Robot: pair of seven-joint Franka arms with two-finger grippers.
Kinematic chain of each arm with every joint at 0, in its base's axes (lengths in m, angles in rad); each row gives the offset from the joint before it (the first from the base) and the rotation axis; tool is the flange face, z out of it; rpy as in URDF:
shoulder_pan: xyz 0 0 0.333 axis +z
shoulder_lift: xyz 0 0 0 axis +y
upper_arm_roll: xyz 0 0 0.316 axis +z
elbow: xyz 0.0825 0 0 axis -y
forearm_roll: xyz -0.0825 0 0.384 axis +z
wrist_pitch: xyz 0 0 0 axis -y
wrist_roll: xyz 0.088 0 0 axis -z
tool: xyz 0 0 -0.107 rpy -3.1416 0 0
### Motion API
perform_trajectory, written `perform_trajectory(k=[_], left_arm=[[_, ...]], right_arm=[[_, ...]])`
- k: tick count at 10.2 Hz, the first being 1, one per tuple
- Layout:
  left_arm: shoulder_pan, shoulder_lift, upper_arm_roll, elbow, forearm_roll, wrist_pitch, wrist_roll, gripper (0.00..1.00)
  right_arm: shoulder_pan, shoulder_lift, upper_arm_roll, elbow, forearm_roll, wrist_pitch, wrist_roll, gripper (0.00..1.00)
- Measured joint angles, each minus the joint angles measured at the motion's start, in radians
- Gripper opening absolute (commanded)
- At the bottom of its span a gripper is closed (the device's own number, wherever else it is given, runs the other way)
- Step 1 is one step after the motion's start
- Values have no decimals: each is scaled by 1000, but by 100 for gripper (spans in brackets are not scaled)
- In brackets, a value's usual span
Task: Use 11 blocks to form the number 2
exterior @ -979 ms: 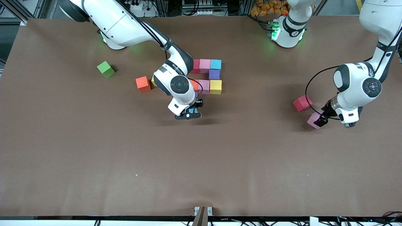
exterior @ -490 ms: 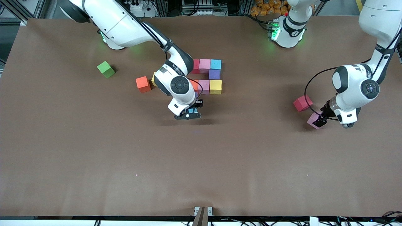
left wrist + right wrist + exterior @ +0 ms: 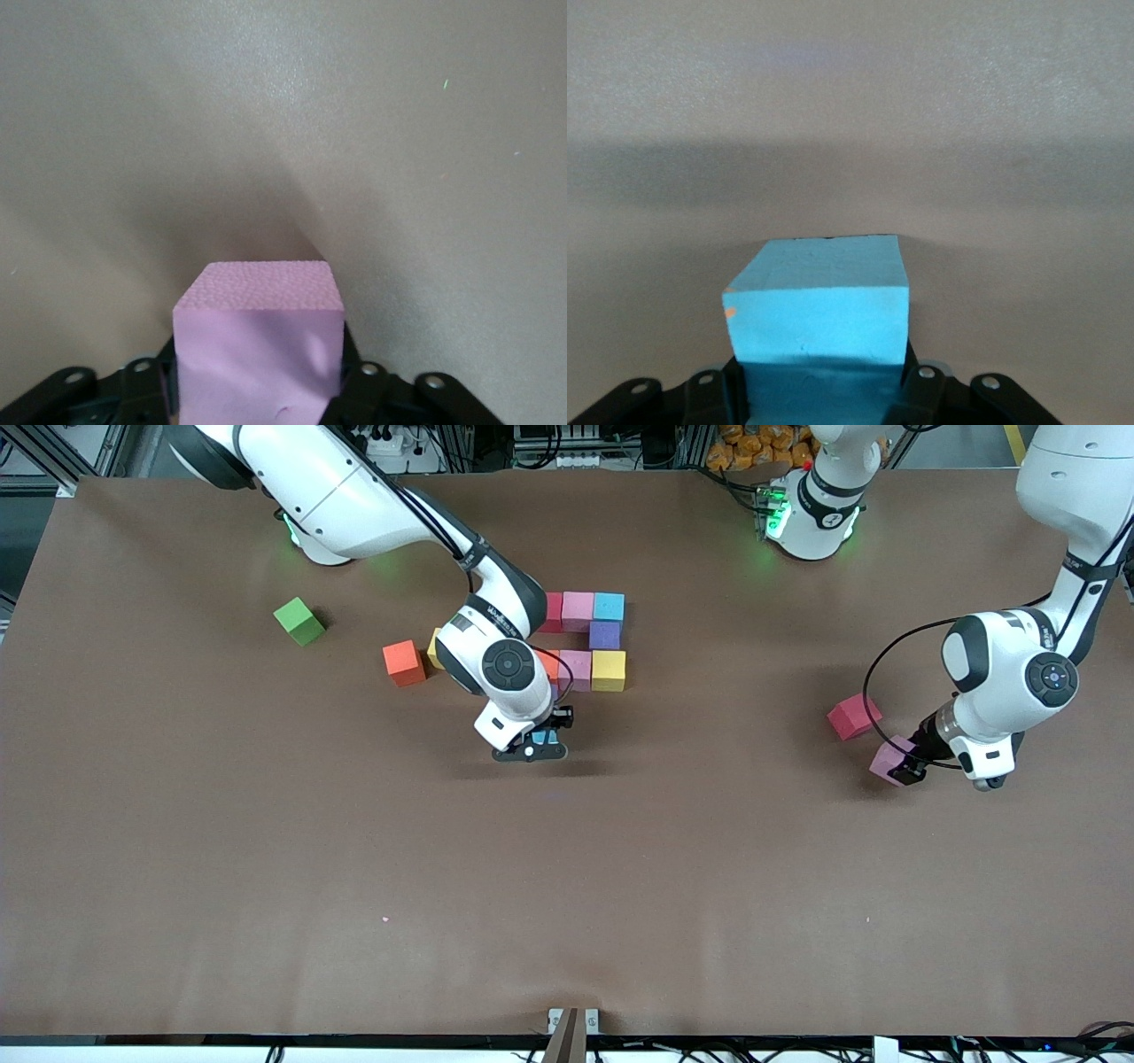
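Note:
My left gripper (image 3: 902,769) is closing on a pink block (image 3: 886,759) at the left arm's end of the table. In the left wrist view that pink block (image 3: 259,332) sits dented between the fingers of the left gripper (image 3: 259,376). A dark pink block (image 3: 854,716) lies just beside it. My right gripper (image 3: 536,744) is shut on a blue block (image 3: 818,305) over bare table beside the partly built number 2 (image 3: 585,638). That figure shows red, pink, blue, purple, orange, pink and yellow blocks. The right wrist hides part of it.
An orange block (image 3: 404,662) lies loose toward the right arm's end, with a yellow block (image 3: 434,648) half hidden by the right arm beside it. A green cube (image 3: 299,621) sits farther out that way. The brown table (image 3: 567,886) stretches toward the camera.
The left gripper has started closing on the pink block, and the left arm has shifted slightly. The right arm has stayed still with the blue block.

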Motion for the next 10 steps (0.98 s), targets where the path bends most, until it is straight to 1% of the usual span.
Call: perform_trajectory(k=[4, 6, 8, 10], left_arm=[[1, 2, -3, 29, 0, -5, -17, 10], [-12, 2, -21, 60, 0, -40, -58, 10], [-57, 2, -28, 113, 0, -110, -119, 10], [-108, 2, -32, 150, 0, -147, -176, 10]], right_arm=[[2, 1, 2, -5, 0, 15, 8, 30], [2, 1, 2, -9, 0, 22, 8, 30], [2, 1, 2, -9, 0, 23, 8, 30], [2, 1, 2, -9, 0, 23, 8, 30]])
